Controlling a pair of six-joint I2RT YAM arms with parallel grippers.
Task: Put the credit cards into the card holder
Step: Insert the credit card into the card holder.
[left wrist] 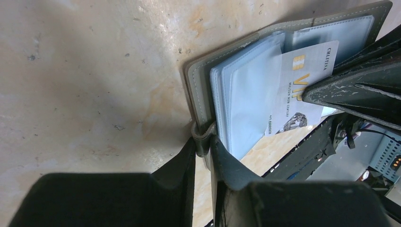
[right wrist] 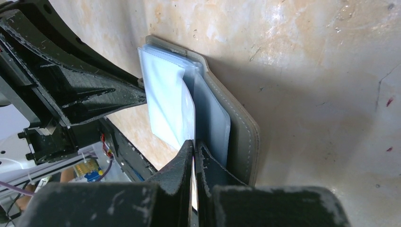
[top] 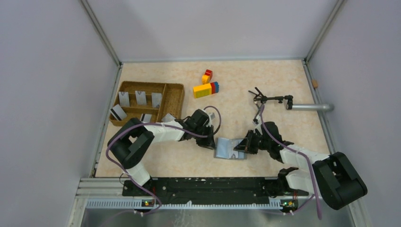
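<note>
The grey card holder (top: 230,149) lies open on the table between my two grippers, its grey-blue sleeves (left wrist: 246,104) facing up. My left gripper (left wrist: 203,142) pinches the holder's grey edge tab, its fingers closed on both sides of it. My right gripper (right wrist: 195,150) is shut on a thin white credit card (left wrist: 302,90) printed "VIP". The card lies over the sleeves, partly covered by the right fingers (left wrist: 359,90). Several more credit cards (top: 141,98) stand in the wicker tray.
The brown wicker compartment tray (top: 174,97) sits at the back left. Coloured toy bricks (top: 205,89) lie behind the holder. At the back right are a black clamp stand (top: 272,99) and a silver rod (top: 309,107). White walls enclose the table.
</note>
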